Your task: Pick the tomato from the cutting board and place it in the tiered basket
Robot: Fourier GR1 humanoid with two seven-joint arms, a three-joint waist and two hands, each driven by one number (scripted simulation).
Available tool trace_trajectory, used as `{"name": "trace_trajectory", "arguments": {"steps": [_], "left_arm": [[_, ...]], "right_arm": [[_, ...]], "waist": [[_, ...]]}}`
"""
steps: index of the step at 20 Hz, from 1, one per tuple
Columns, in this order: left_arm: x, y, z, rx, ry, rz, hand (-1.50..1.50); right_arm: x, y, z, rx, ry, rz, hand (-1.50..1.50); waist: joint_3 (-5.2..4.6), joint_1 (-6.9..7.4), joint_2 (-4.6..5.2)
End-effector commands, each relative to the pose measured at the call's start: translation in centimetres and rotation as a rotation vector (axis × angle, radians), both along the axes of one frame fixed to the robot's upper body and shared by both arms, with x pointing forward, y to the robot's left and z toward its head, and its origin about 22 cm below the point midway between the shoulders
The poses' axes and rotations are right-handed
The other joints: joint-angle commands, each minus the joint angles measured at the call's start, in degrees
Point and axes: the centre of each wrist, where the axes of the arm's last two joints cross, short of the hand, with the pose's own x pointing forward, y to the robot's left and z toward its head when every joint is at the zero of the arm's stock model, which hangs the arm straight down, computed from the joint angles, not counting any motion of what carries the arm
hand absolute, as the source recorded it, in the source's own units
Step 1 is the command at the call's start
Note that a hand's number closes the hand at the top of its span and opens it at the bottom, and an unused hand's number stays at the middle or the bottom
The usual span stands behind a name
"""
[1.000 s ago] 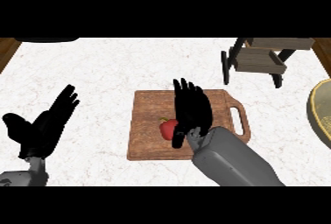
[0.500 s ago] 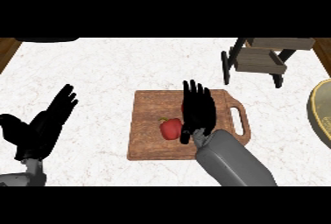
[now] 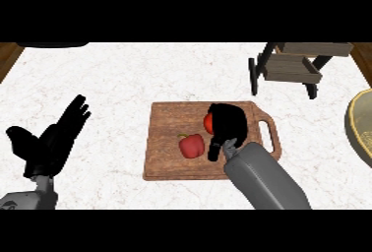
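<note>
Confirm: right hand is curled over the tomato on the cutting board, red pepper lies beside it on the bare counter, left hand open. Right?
Not quite. The head view shows the red pepper on the cutting board, not the counter. The rest holds: right hand curled over the tomato, left hand open.

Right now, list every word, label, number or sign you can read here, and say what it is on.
None: there is no readable text.
The cutting board, the red pepper, the tomato under the right hand, the tiered basket and the left hand carry no writing.
</note>
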Motion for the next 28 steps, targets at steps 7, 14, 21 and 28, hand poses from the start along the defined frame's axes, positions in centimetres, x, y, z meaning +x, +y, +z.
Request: {"name": "trace_trajectory", "arguments": {"steps": [7,14,21,28], "left_arm": [[-0.6,-0.2,1.1,0.003,0.007,0.000,0.00],[-1.1,1.9,-0.1,0.005,0.010,0.073,0.00],[-1.3,1.0,-0.1,-0.010,-0.005,0.056,0.00],[-1.1,0.3,-0.1,-0.023,-0.009,0.028,0.00]], "right_arm": [[-0.5,1.2,-2.0,-0.131,0.017,0.120,1.50],[4.0,-17.3,6.3,-0.182,-0.100,0.156,1.50],[3.8,-30.4,18.0,-0.110,-0.386,0.194,1.50],[0.8,-39.5,25.2,0.346,-0.745,0.263,1.50]], "waist": [[0.05,0.12,0.10],[0.18,-3.88,-0.70],[0.70,-3.89,0.08],[0.69,-1.96,0.55]]}}
